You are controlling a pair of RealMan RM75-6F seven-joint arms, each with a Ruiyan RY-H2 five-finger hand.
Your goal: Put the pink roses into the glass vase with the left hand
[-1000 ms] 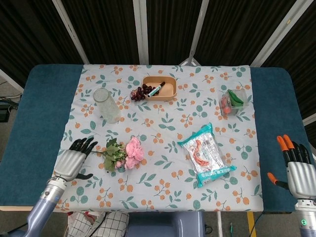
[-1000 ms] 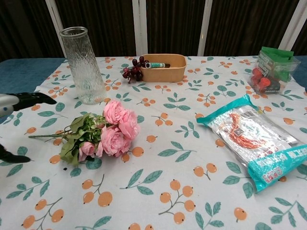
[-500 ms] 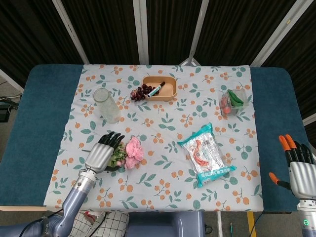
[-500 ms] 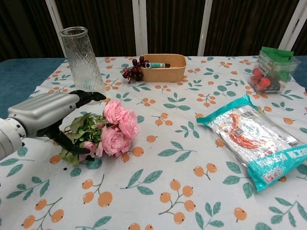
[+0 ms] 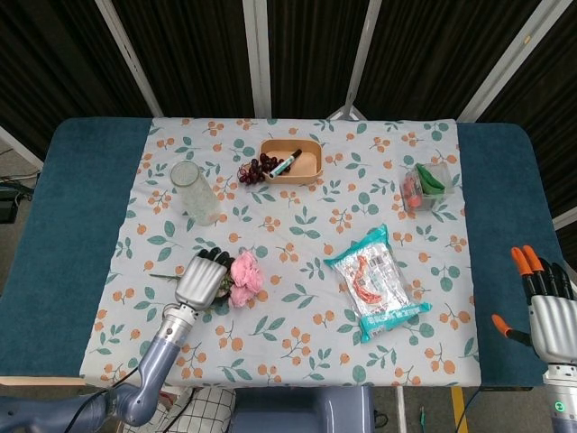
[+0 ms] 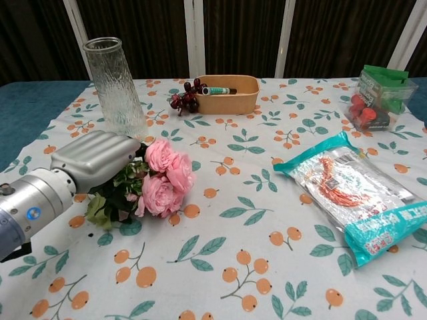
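The pink roses [image 6: 163, 177] lie on the floral cloth, blooms to the right, leafy stems to the left. My left hand [image 6: 93, 160] rests over the stems with its fingers curled down into the leaves around them; the bouquet [image 5: 244, 275] still touches the table. The glass vase [image 6: 117, 90] stands upright and empty behind the hand, a short way to the far left [image 5: 196, 191]. In the head view my left hand [image 5: 201, 280] covers the greenery. My right hand [image 5: 545, 302] hangs off the table's front right corner, fingers apart, holding nothing.
A tan bowl [image 5: 291, 162] with a marker sits at the back centre, dark grapes [image 5: 255, 170] beside it. A snack bag [image 5: 377, 281] lies right of centre. A clear box [image 5: 426, 185] of red and green items stands at the back right.
My left hand has slid right onto the bouquet's stems and its fingers have curled in around them. The roses, vase and right hand have stayed put.
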